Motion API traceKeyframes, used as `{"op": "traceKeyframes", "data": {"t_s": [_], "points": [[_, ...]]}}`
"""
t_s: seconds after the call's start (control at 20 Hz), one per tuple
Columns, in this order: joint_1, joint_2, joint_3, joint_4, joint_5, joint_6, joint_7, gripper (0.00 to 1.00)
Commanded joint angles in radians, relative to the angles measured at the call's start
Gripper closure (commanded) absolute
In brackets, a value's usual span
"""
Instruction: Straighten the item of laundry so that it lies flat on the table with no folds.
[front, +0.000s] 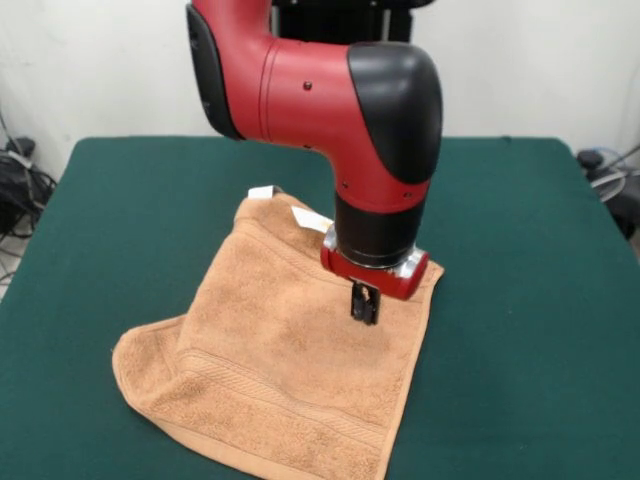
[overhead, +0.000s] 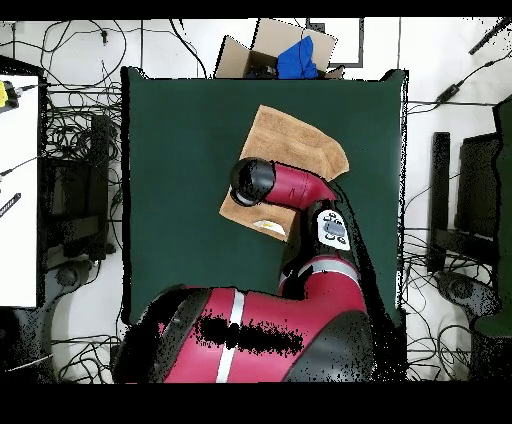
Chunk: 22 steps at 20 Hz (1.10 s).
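Front view, left to right, all placed against the towel. The peach-orange cloth lies on the green tabletop, toward its near side. Its left corner bulges out as a rounded flap past a second layer, so that end is doubled over. The near edge runs out of the picture at the bottom. At the far edge a small white tag sticks up; a second white tab shows just right of it, partly behind the arm. The claw hangs over the towel's right part, its dark tip at the cloth surface; the claw is closed, but whether it touches, I cannot tell.

Overhead view: the arm covers the towel's middle and part of its right side, and the claw is hidden beneath the wrist.
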Motion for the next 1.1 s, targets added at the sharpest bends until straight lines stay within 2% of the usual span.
{"op": "traceKeyframes", "data": {"t_s": [0.05,0.55,1.1], "points": [[0.006,0.093,-0.023,0.053,0.048,-0.070,0.243,1.00],[0.027,0.134,-0.045,0.048,0.061,-0.110,0.244,1.00],[0.072,0.106,-0.002,0.160,0.167,-0.155,0.325,1.00]]}}
